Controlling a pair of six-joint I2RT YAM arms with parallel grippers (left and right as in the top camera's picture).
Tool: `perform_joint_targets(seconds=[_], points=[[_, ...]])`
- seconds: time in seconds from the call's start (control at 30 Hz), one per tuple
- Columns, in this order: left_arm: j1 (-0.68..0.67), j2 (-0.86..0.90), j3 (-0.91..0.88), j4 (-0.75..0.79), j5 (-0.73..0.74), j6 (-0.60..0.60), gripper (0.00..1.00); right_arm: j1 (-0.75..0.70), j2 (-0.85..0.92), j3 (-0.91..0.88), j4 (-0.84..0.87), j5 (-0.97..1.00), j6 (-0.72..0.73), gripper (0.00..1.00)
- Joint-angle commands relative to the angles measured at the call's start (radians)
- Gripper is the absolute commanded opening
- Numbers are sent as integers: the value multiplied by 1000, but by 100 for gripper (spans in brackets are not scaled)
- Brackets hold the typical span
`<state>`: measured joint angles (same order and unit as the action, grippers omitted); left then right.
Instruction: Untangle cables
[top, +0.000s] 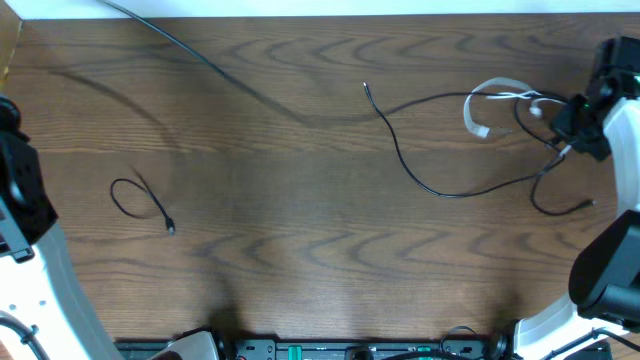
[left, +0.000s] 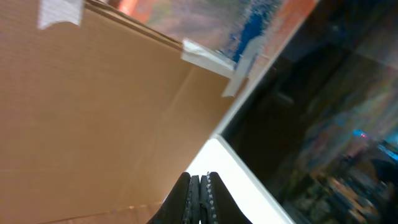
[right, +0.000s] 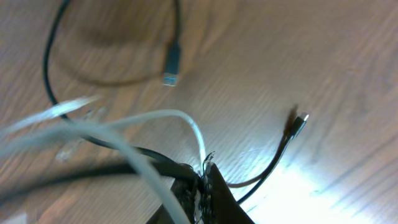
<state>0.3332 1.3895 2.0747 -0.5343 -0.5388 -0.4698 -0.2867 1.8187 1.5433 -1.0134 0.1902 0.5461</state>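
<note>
Where bunched, cables (right: 134, 160) between right fingers (right: 219, 194).

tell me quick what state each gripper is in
left gripper: closed, holding the long black cable.
right gripper: closed on the white cable, with a black cable bunched at its tips.

Overhead: long black cable (top: 205, 56) cut off by the top edge; the meeting point of the cables hidden beneath the right arm (top: 600, 125). Right wrist: white cable (right: 149, 114) blurred close to the lens, cut off at the left edge. Left wrist: dark surroundings at right too blurred to identify
</note>
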Motion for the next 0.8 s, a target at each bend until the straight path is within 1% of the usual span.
perform_joint_targets(seconds=[0.0, 0.13, 0.3, 0.33, 0.37, 0.47, 0.5, 0.6, 0.67, 0.7, 0.73, 0.77], points=[[27, 10, 11, 0, -42, 21, 7, -20, 0, 6, 2, -39, 17, 1], [26, 13, 11, -11, -18, 21, 7, -11, 0, 6, 19, -175, -66, 1], [26, 15, 11, -26, 137, 21, 7, 13, 0, 6, 23, -282, -85, 1], [26, 16, 9, -32, 182, 20, 8, 20, 0, 6, 23, -292, -96, 6], [25, 15, 8, -38, 227, 20, 7, 29, 0, 6, 22, -295, -100, 22], [19, 16, 5, -69, 384, 3, 7, 52, 0, 6, 23, -295, -100, 86], [16, 17, 4, -79, 429, -3, 8, 59, 0, 6, 25, -296, -99, 99], [-3, 24, 4, -116, 570, -6, 8, 75, 0, 6, 23, -296, -101, 99], [-20, 29, 4, -158, 649, -5, 7, 86, 0, 6, 21, -322, -144, 99], [-29, 31, 4, -182, 689, 5, 9, 91, 0, 6, 23, -345, -176, 99], [-50, 37, 4, -237, 771, 32, 11, 100, 0, 6, 25, -390, -229, 99], [-64, 42, 4, -273, 813, 33, 13, 104, 0, 6, 25, -403, -236, 99]])
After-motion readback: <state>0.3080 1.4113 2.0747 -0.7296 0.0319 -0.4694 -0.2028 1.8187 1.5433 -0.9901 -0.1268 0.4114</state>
